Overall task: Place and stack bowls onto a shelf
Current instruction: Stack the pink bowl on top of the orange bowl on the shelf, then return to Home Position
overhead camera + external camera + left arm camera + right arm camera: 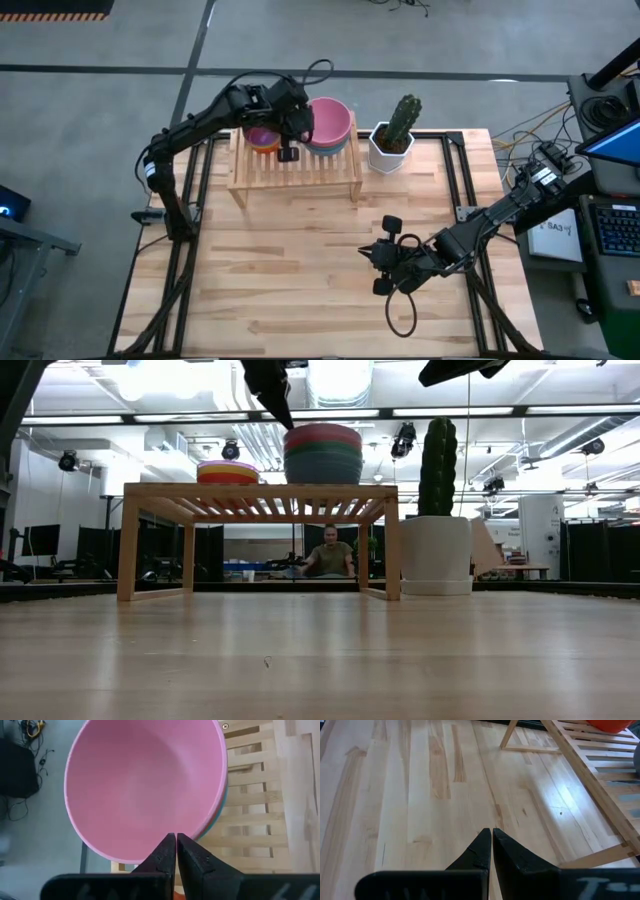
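pink bowl (330,120) upright atop stack on shelf (300,178).

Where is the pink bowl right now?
In the high view the pink bowl tops the right-hand stack on the shelf, between the left gripper and the cactus pot.

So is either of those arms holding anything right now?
No. The left gripper has its fingers shut over the pink bowl, gripping nothing. The right gripper is shut over the bare table.
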You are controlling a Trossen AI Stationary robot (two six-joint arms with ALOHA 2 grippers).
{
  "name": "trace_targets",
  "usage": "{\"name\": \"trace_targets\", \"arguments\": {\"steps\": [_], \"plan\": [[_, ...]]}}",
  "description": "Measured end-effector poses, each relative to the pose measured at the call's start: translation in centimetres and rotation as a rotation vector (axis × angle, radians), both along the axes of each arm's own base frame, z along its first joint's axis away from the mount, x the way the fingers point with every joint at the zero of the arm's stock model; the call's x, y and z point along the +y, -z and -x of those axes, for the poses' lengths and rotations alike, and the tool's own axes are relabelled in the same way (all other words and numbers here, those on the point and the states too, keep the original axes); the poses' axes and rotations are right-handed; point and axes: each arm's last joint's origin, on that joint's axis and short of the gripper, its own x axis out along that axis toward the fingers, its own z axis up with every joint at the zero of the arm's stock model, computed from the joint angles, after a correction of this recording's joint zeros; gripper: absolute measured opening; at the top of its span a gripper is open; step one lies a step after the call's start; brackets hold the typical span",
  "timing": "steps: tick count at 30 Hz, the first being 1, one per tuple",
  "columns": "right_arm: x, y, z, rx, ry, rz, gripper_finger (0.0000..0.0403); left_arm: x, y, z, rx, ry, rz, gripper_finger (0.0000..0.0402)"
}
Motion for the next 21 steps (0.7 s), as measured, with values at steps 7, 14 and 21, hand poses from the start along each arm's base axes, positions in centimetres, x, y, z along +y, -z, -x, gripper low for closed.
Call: {"name": "trace_targets", "arguments": {"steps": [7, 14, 21], "plan": [[0.0, 0.0, 0.0, 0.000, 0.000, -0.001, 0.0009, 0.1, 0.9, -0.3, 0.021, -0.002, 0.011, 0.0000], [0.0, 0.0, 0.0, -0.002, 0.004, 0.004, 0.0009, -0.4, -0.9, 0.0, -0.057, -0.027, 0.008, 0.0000], [0.0, 0.1, 0.0, 0.005, -0.009, 0.025, 0.0009, -3.4, -4.4, 2.5, -0.244, 0.103, 0.206, 0.0000]]}}
